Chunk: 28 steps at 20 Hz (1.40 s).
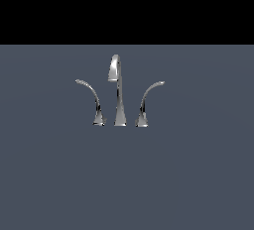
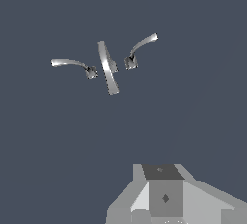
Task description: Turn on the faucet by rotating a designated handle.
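Gripper (image 2: 166, 196): nearest the wrist cam, only grey body and a finger end with dark pad showing at frame edge, so can't tell if jaws spread or pressed together. Absent from exterior view.
Contact: none; gripper well apart from all chrome parts, nothing held.
Faucet (image 1: 117, 91): small shiny chrome set standing on flat grey surface (image 1: 198, 174), roughly mid-scene in exterior view.
Spout (image 1: 118, 95): tall, tapered, hooked top; stands between the two levers; seen nearly from above in wrist view.
Handle (image 1: 148, 100): slender lever on flared base, at exterior view's right of spout, thin tip arching toward exterior view's right; shorter than spout. Also in wrist view (image 2: 141, 48).
Other lever (image 1: 91, 100): mirror image, tip arching toward exterior view's left; not the target, leave alone.
Step in hand: approach, judged from wide gap; rotation not begun.
How to do well: descend beside thin tip of handle, not base — longer arm, less force. Prob best to push sideways w/ a finger, sweeping an arc about the base axis; pinching slick chrome likely to slip.
Clearance: keep off spout, just beside handle base; come in from outer side.
Risk: thin curved tip easy to miss or slide over; keep contact low enough on lever.
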Each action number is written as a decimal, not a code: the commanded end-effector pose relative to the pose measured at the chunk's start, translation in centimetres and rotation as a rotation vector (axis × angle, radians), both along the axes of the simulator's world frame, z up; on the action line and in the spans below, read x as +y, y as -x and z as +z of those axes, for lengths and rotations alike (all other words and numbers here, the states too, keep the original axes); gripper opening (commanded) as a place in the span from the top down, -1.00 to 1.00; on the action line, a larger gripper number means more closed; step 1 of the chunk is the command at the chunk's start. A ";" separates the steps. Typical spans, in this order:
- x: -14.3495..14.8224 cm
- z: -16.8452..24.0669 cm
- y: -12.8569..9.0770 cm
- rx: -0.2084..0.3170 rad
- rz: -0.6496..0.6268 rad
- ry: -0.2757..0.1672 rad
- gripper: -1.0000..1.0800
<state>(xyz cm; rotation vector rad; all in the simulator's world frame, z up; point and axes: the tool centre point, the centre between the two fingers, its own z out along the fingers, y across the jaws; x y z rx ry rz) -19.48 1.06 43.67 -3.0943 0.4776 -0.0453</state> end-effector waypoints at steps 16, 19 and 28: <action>0.2 -9.3 -9.8 0.010 -0.452 -0.010 1.00; -0.2 -10.9 -11.4 0.012 -0.529 -0.011 1.00; -2.3 -15.7 -16.2 0.017 -0.766 -0.013 1.00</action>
